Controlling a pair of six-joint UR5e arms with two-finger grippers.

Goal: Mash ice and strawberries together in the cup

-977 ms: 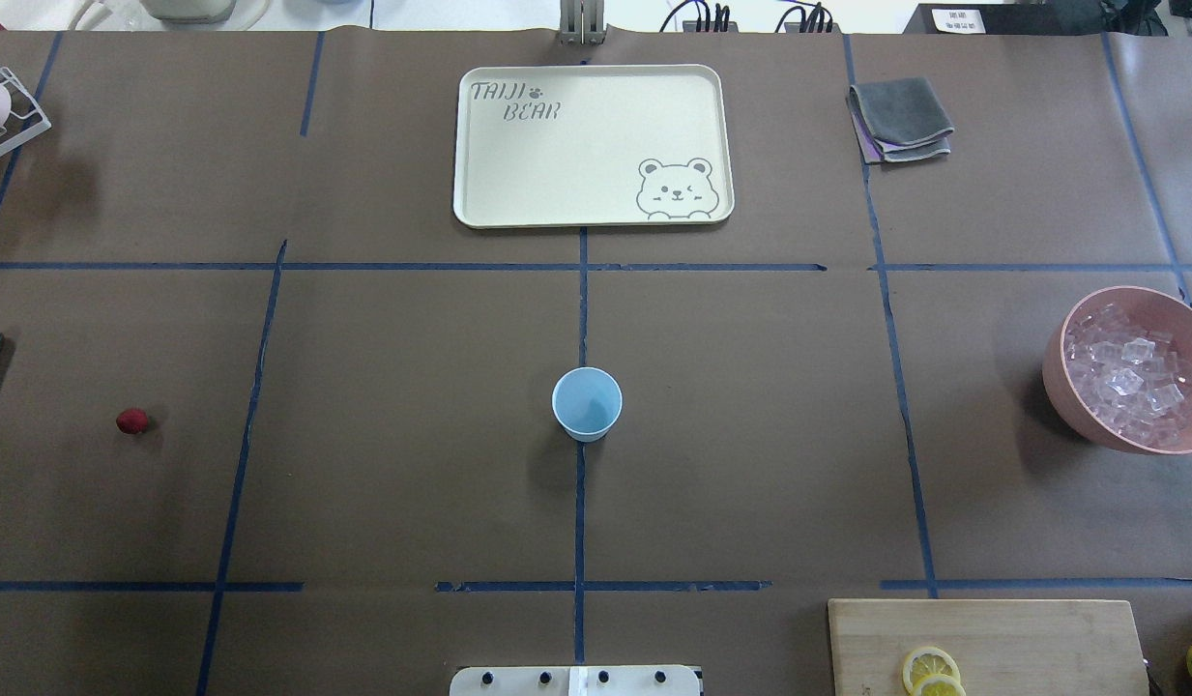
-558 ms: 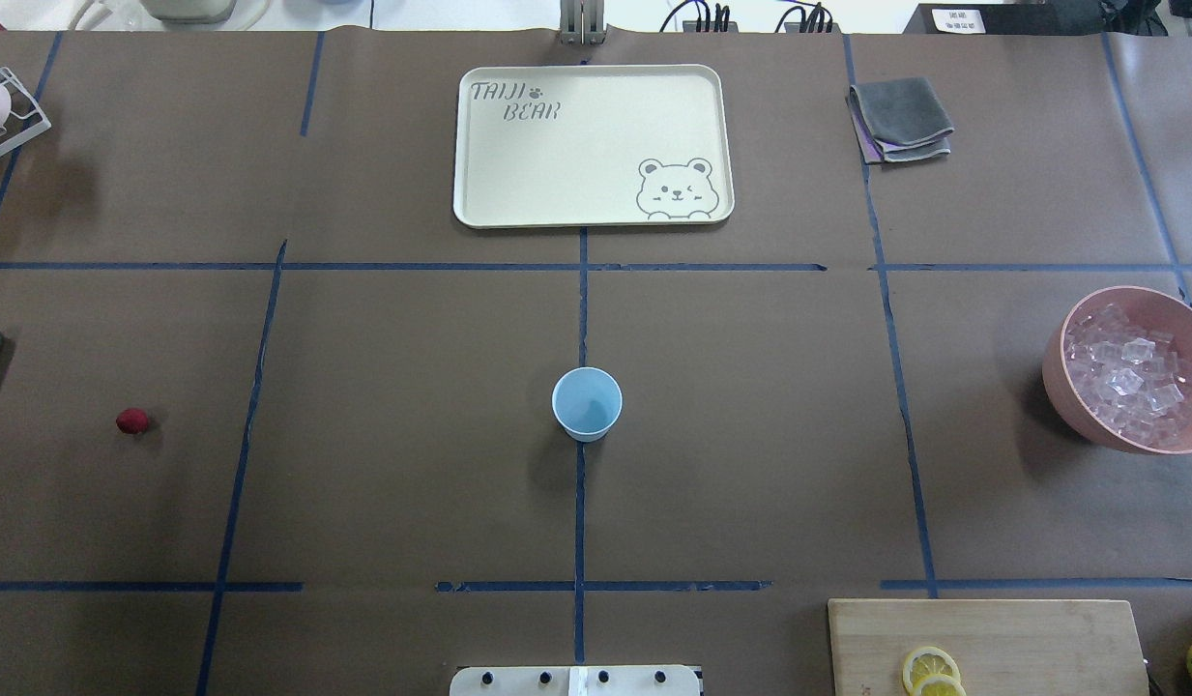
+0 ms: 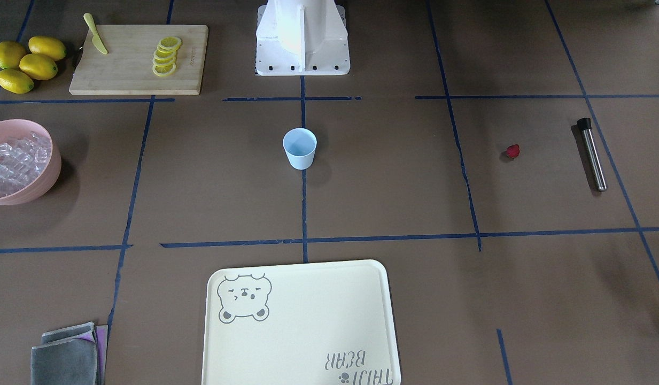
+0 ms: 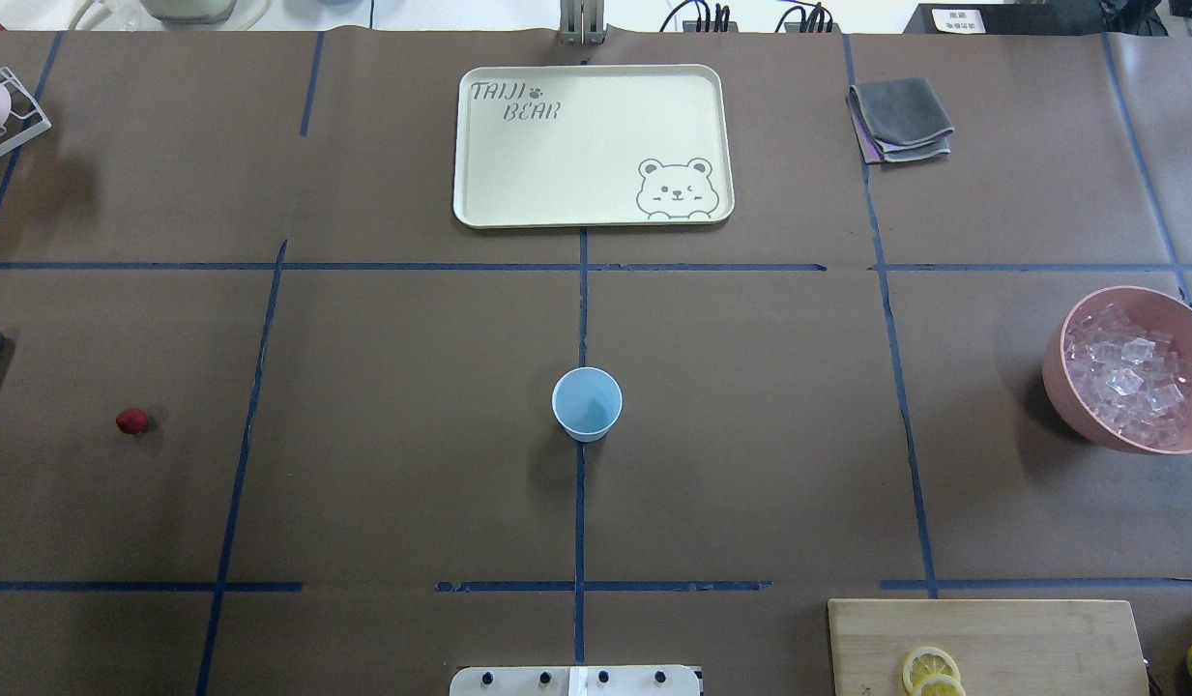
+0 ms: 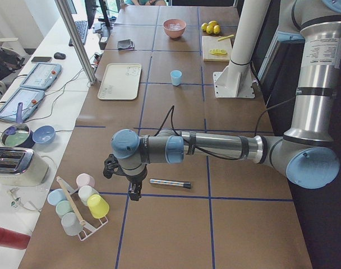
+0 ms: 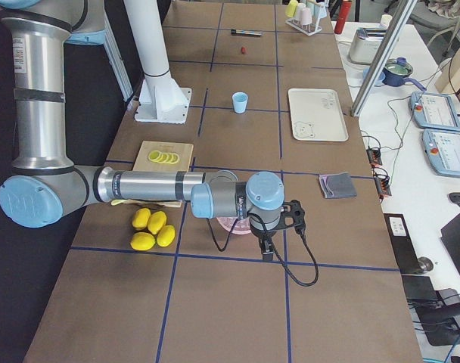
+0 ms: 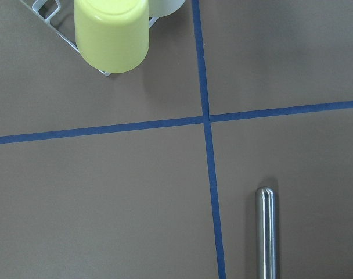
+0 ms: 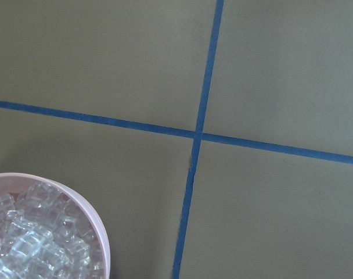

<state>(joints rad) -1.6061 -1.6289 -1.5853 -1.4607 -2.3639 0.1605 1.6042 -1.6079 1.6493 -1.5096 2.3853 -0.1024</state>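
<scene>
- Exterior front-facing: the cup (image 3: 300, 148) stood upright on the middle tape line. The strawberry (image 3: 513, 151) lay on the table near a steel rod (image 3: 593, 155). The ice (image 3: 11, 160) sat heaped in a pink bowl (image 3: 46, 182).
- Overhead exterior: this view looked into the cup's plain blue inside. Only the rod's tip showed at the frame edge.
- Exterior left: the left gripper (image 5: 135, 195) pointed down above the table. The rod lay just beside it, a rack of tumblers (image 5: 75, 207) near its other side, and the cup well beyond it. Its fingers were open.
- Exterior right: the right gripper (image 6: 266, 253) hung just beside the pink bowl, which its arm partly hid. The cup stood well beyond it, the strawberry farther still. Its fingers were open.
- Left wrist-mounted: the rod's rounded end and a yellow tumbler (image 7: 111, 35) lay below the left gripper.
- Right wrist-mounted: the ice filled the bowl at the lower left corner, beside a tape crossing.
</scene>
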